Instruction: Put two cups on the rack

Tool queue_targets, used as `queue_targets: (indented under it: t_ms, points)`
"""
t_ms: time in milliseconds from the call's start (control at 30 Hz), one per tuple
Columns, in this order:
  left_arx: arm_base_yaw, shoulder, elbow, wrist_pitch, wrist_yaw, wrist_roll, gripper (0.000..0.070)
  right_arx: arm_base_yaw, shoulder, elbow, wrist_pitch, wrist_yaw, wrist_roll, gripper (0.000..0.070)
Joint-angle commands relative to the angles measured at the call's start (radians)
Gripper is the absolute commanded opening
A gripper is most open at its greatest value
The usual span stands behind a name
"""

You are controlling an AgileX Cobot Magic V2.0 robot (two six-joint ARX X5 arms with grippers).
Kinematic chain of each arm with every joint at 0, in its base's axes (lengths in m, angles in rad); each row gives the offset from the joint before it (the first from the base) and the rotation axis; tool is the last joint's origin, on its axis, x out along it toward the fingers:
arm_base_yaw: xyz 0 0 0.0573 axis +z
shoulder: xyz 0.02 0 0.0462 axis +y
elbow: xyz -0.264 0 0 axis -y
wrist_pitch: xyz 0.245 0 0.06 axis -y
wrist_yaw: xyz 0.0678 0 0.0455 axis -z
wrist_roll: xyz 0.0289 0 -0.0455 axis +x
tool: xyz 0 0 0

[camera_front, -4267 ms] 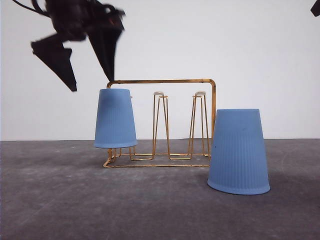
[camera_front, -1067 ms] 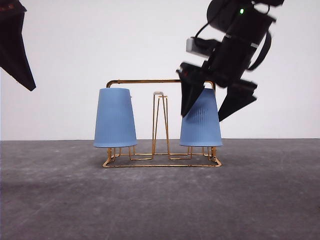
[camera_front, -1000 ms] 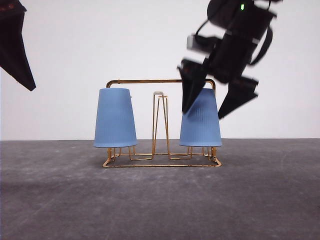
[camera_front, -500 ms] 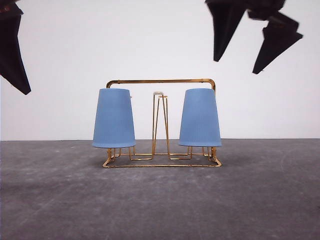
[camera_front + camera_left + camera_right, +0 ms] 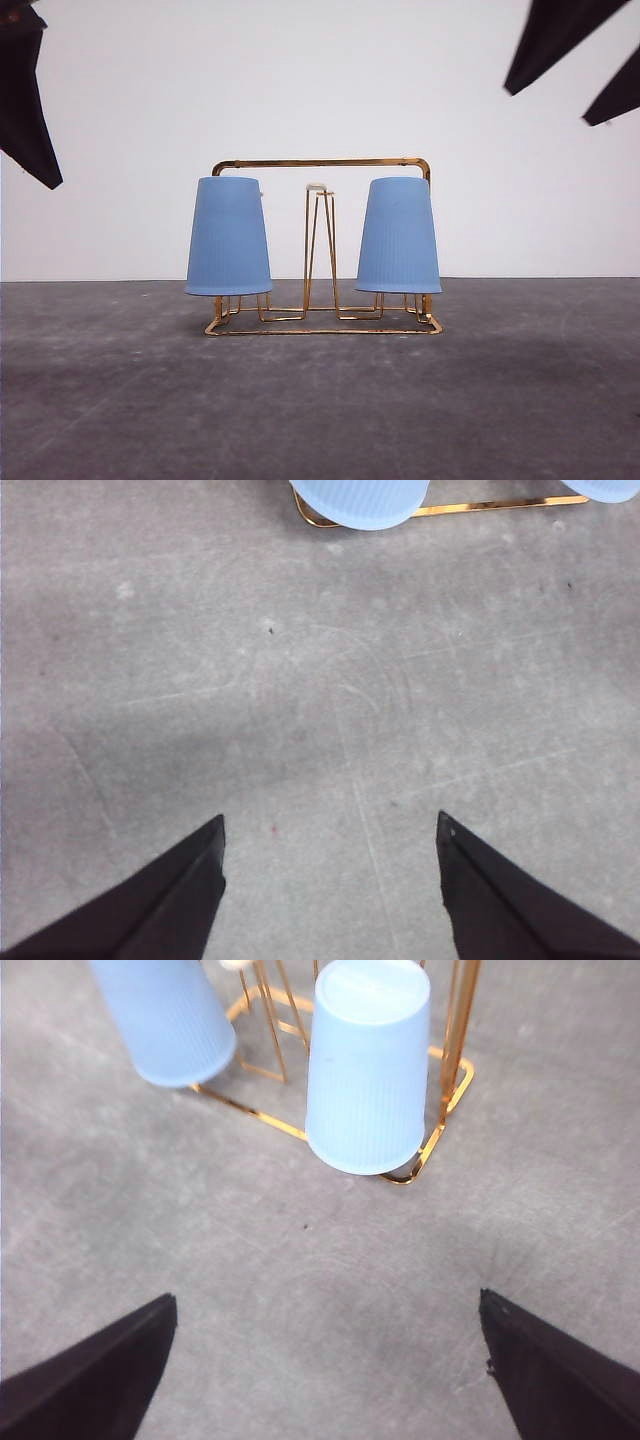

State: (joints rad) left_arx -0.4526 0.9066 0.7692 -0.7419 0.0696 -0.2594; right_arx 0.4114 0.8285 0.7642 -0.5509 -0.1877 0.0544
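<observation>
On the rack [image 5: 322, 163]: two upturned cups, one [image 5: 228, 236] at each end [image 5: 399, 236], middle prong bare. Above either side: left gripper [image 5: 330, 880] and right gripper [image 5: 325, 1360], both spread, empty.

backdrop: plain white wall [image 5: 320, 80], unmarked, filling the upper half of the front view and a little more; evenly lit, slightly greyer toward the lower left. meets the surface along a straight horizontal line just below mid-frame.

surface: dark grey counter [image 5: 320, 400], matt, mottled, filling the lower part of the front view. in the wrist views it reads lighter grey, with fine pale scratches, small dark specks and faint pale spots [image 5: 350, 730]. soft, diffuse shadows lie across it, one broad darker band in the left wrist view and dim patches in the right wrist view [image 5: 320, 1260].

light: soft, even, no hard highlights.
</observation>
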Motion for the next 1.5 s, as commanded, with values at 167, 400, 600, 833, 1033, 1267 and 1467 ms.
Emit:
queue_targets:
  t_ms: [167,400,600,833,1033,1267,1467]
  points:
    - [-0.004,0.006,0.013,0.009,-0.003,0.049,0.0388,0.005,-0.179,-0.187,0.091,0.006,0.069,0.0615]
    - [-0.004,0.006,0.014,0.01,0.037,0.264,0.0008,0.005,-0.202,-0.233,0.079,0.006,0.065,0.0009]
    - [-0.004,0.006,0.015,-0.001,0.042,0.468,0.0,0.005,-0.203,-0.233,0.15,0.003,0.065,0.0026]
    - [-0.004,0.006,0.015,0.009,0.043,0.468,0.0,0.005,-0.203,-0.233,0.204,0.005,0.065,0.0026]
    - [-0.004,0.006,0.015,0.009,0.043,0.468,0.0,0.005,-0.203,-0.233,0.236,0.005,0.065,0.0026]
    - [0.058,-0.171,-0.136,0.157,0.035,0.454,0.0,0.005,-0.203,-0.233,0.238,0.005,0.065,0.0026]
    - [0.206,-0.524,-0.466,0.511,0.035,0.338,0.0,0.005,-0.203,-0.233,0.238,0.005,0.065,0.0026]
